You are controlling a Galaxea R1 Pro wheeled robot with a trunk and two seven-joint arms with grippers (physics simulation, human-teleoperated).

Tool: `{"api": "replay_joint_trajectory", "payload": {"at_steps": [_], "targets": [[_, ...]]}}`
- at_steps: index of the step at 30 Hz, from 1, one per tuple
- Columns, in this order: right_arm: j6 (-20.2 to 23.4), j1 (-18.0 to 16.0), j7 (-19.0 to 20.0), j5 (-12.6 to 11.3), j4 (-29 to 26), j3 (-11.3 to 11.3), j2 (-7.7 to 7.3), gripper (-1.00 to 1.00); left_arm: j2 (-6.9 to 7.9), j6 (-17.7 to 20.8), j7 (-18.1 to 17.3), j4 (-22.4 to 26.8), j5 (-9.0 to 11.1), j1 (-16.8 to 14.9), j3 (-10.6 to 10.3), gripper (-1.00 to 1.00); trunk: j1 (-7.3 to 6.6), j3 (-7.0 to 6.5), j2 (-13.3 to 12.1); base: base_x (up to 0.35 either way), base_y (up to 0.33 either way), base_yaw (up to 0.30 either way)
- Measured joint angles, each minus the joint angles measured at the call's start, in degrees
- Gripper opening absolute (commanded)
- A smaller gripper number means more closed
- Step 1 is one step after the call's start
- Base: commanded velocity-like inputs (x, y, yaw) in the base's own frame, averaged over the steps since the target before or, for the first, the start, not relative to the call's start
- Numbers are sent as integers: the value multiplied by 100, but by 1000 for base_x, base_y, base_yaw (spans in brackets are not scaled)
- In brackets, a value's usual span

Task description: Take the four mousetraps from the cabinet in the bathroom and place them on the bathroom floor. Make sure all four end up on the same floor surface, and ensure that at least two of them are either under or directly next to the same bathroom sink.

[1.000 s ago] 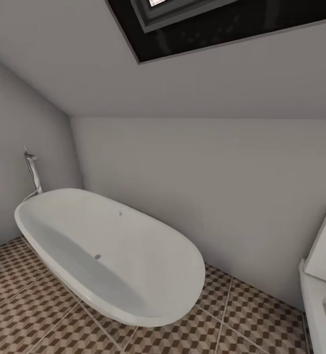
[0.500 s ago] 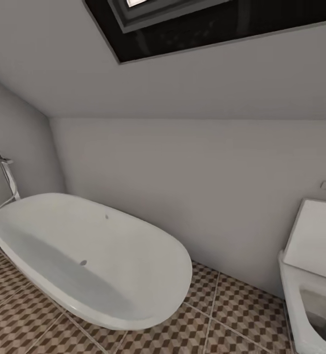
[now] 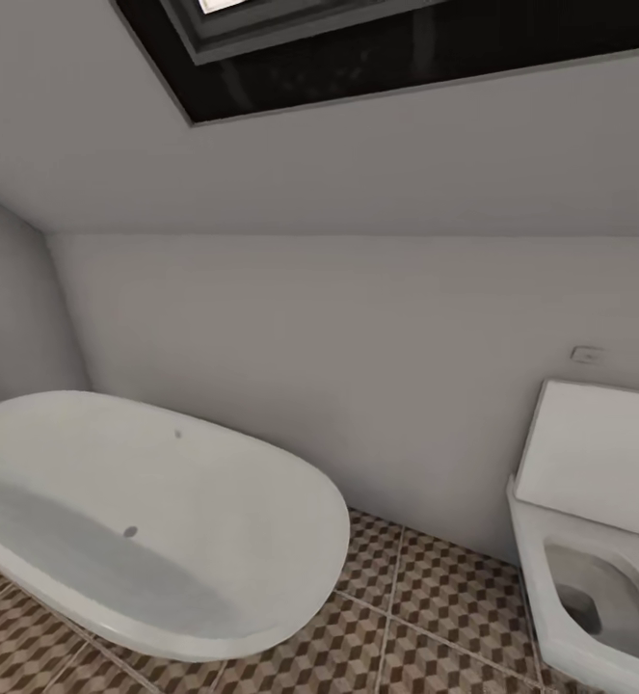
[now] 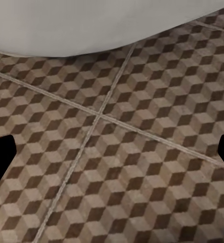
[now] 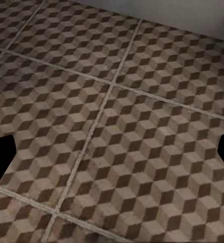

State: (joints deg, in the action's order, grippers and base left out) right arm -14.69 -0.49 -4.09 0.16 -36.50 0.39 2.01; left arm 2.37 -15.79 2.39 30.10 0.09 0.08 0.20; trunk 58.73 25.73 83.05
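Observation:
The bathroom floor (image 3: 425,617) of brown, beige and white cube-pattern tiles runs between a tub and a toilet. The left wrist view looks down on this floor (image 4: 117,152), and my left gripper (image 4: 112,157) is open, its dark fingertips (image 4: 0,157) at the frame's edges with nothing between them. Over the floor (image 5: 117,126) in the right wrist view, my right gripper (image 5: 112,157) is also open and holds nothing. The mousetraps, the cabinet and the bathroom sink are out of view.
An oval white bathtub (image 3: 146,520) stands at the left against the grey wall. A square white toilet (image 3: 589,569) with its lid up stands at the right. A dark skylight (image 3: 406,39) sits in the sloped ceiling. The tub's underside (image 4: 91,25) is close to the left gripper.
The head camera has turned to the right: the bathtub has slid left in the picture, its tap has left the frame, and the toilet has come into fuller view.

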Motion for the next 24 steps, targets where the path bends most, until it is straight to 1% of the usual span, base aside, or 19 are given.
{"api": "replay_joint_trajectory", "payload": {"at_steps": [24], "targets": [[0, 0, 0, 0, 86, 0, 0, 100, 2, -6, -9, 1, 4, 0, -5, 100, 0, -56, 0, -7, 0, -210]]}}
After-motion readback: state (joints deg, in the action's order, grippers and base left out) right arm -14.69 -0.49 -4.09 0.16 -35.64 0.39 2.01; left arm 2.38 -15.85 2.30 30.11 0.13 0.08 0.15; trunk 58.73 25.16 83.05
